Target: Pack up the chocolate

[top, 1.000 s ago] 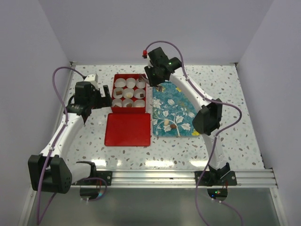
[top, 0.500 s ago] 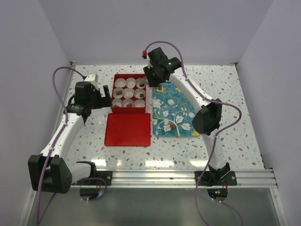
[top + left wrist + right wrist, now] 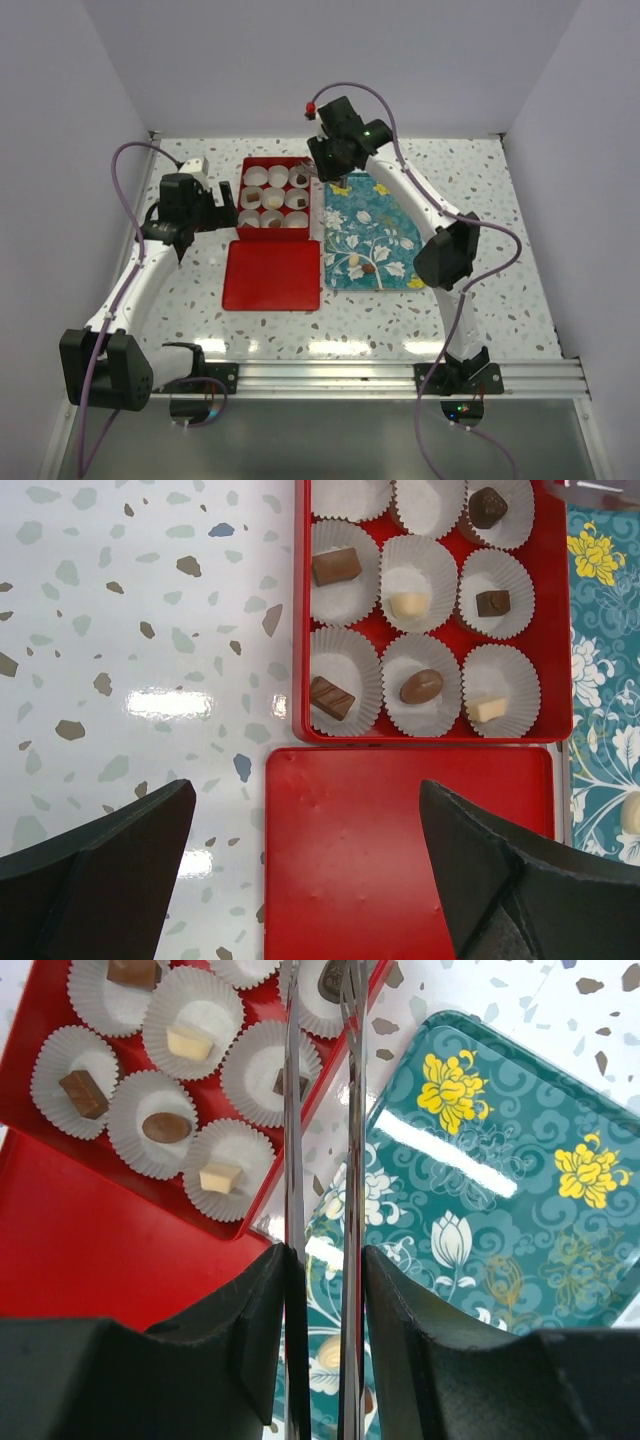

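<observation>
The red box (image 3: 300,630) holds white paper cups, several with a piece of chocolate in them: brown (image 3: 336,566), cream (image 3: 408,605), dark (image 3: 492,602). My right gripper (image 3: 322,1260) is shut on metal tongs (image 3: 293,1110). Their two blades stand slightly apart with nothing between them, over the box's far right corner, above a dark chocolate (image 3: 330,978) in its cup. Two more pieces, cream (image 3: 358,261) and brown (image 3: 371,268), lie on the teal tray (image 3: 385,215). My left gripper (image 3: 305,880) hangs open over the tabletop just left of the red box, holding nothing.
The red lid (image 3: 272,275) lies flat in front of the box, touching its near edge. The flower-printed teal tray (image 3: 480,1220) sits right beside the box. My right arm (image 3: 445,250) arcs over the tray's right side. Speckled tabletop (image 3: 150,630) lies left of the box.
My right gripper has risen and drifted slightly right from the box's far right corner, and the tongs' blades have parted a little. The left arm has stayed still.
</observation>
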Controlling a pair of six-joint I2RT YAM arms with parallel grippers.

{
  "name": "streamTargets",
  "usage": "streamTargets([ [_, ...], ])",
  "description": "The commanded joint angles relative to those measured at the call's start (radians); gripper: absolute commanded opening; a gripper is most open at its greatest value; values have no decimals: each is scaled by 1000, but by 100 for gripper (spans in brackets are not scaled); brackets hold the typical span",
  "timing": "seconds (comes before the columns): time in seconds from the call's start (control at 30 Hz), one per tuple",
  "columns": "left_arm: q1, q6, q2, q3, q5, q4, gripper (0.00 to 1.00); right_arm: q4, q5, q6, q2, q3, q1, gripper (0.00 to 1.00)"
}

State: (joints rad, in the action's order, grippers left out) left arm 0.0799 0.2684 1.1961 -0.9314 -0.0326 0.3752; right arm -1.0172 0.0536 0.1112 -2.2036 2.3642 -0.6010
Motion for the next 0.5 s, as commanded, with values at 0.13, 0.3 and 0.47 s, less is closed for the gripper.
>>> streamTargets([
  [0.13,1,-20,-30,-7,-7,-7,100,34,6,8,223,-63,3,38],
  [0.3,1,-17,-49,14,-7,-10,100,51,55,12,384,-271,3,38],
  [0.47,1,-17,-41,31,-23,-22,100,43,127,21,579,-597,1,38],
])
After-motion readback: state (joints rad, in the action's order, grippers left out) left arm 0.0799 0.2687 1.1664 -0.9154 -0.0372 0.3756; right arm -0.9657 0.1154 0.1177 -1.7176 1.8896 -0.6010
